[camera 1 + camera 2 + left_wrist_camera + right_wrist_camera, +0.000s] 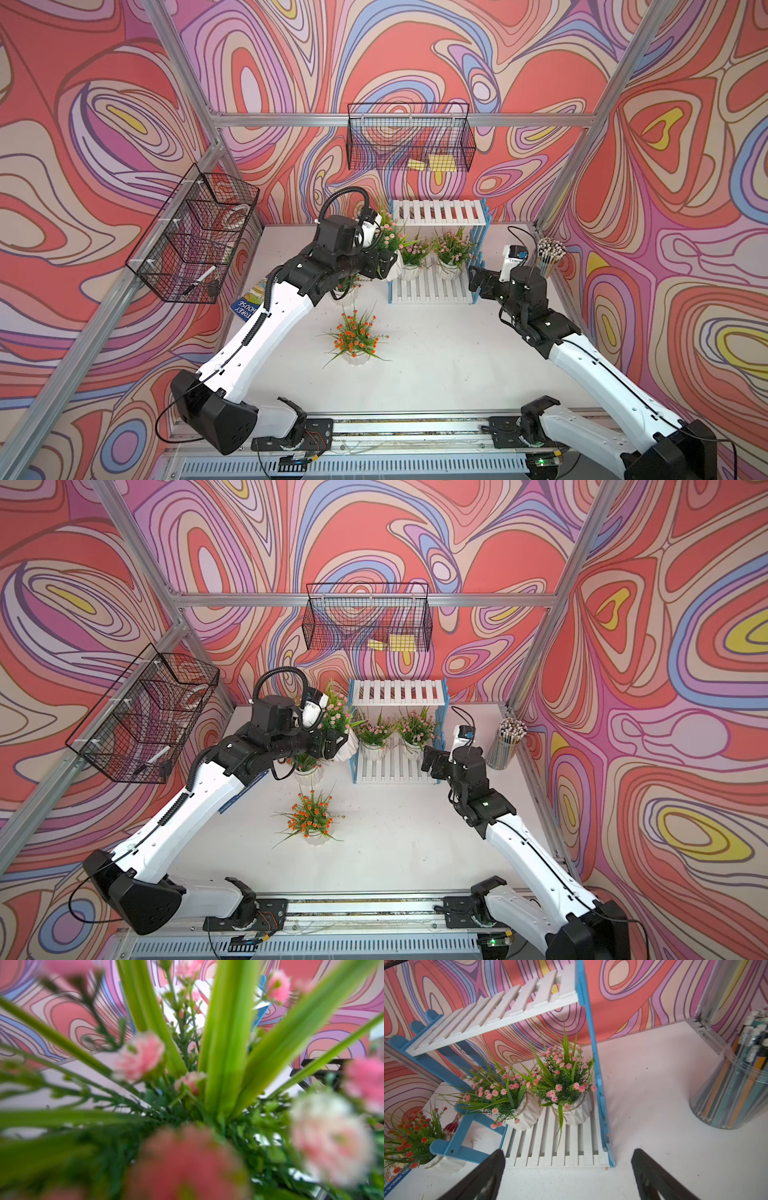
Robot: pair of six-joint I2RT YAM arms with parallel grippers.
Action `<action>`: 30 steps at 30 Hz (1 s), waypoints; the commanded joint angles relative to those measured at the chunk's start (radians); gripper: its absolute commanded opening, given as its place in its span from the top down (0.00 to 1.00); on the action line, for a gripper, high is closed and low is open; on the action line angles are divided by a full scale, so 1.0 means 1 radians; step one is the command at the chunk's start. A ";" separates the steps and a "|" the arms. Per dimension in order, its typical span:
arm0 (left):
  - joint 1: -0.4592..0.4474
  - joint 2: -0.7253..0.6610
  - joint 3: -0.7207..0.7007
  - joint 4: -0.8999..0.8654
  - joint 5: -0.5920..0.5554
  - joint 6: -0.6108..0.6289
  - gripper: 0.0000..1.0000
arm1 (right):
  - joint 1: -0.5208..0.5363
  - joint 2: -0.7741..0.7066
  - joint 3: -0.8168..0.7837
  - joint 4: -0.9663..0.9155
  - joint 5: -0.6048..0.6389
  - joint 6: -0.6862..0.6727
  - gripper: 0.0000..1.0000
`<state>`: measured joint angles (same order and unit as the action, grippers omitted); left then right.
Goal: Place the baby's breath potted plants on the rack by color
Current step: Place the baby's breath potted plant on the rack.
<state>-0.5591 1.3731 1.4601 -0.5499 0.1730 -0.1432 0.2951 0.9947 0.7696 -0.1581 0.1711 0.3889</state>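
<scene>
Pink plant (pixel 390 239) pinched by outstretched left claw (pixel 388 266) beside rack (pixel 432 289); right claw (pixel 568 1154) spread.

Bare table (pixel 436 365) rings the central orange plant (pixel 355 336). At 12 o'clock the rack (pixel 438 212) has its top shelf free, pink plants (pixel 412 251) crowding the lower; a pencil cup (pixel 548 259) blocks 2 o'clock.

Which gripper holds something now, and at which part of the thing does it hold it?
The left gripper holds a pink-flowered plant by its white pot; the exact spot on the pot is hidden. The right gripper is open and holds nothing.
</scene>
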 commanded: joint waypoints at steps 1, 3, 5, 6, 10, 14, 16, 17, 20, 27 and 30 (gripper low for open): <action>-0.059 0.026 -0.003 0.087 -0.033 -0.004 0.39 | -0.074 -0.039 0.013 -0.032 -0.050 0.032 0.02; -0.095 0.050 -0.007 0.108 -0.045 -0.010 0.39 | -0.129 -0.044 0.020 -0.042 -0.090 0.039 0.02; -0.123 0.080 -0.007 0.130 -0.050 -0.021 0.39 | -0.175 -0.045 0.027 -0.052 -0.128 0.051 0.02; -0.140 0.097 -0.006 0.142 -0.056 -0.021 0.39 | -0.191 -0.045 0.027 -0.055 -0.138 0.054 0.02; -0.194 0.172 0.006 0.189 -0.093 -0.021 0.39 | -0.214 -0.051 0.023 -0.055 -0.146 0.064 0.02; -0.227 0.257 0.031 0.234 -0.130 -0.028 0.39 | -0.220 -0.061 0.021 -0.057 -0.148 0.065 0.02; -0.241 0.298 0.036 0.274 -0.147 -0.036 0.39 | -0.224 -0.071 0.018 -0.061 -0.147 0.064 0.02; -0.247 0.315 0.037 0.278 -0.154 -0.036 0.39 | -0.224 -0.075 0.017 -0.063 -0.146 0.062 0.02; -0.261 0.376 0.058 0.330 -0.195 -0.040 0.39 | -0.226 -0.088 0.016 -0.075 -0.137 0.056 0.02; -0.267 0.469 0.057 0.461 -0.311 -0.072 0.40 | -0.229 -0.119 0.007 -0.087 -0.129 0.057 0.02; -0.267 0.507 0.070 0.496 -0.332 -0.092 0.40 | -0.228 -0.124 0.004 -0.091 -0.130 0.057 0.02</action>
<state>-0.8204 1.8683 1.4731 -0.2016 -0.0967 -0.2043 0.0723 0.8837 0.7750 -0.2329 0.0357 0.4465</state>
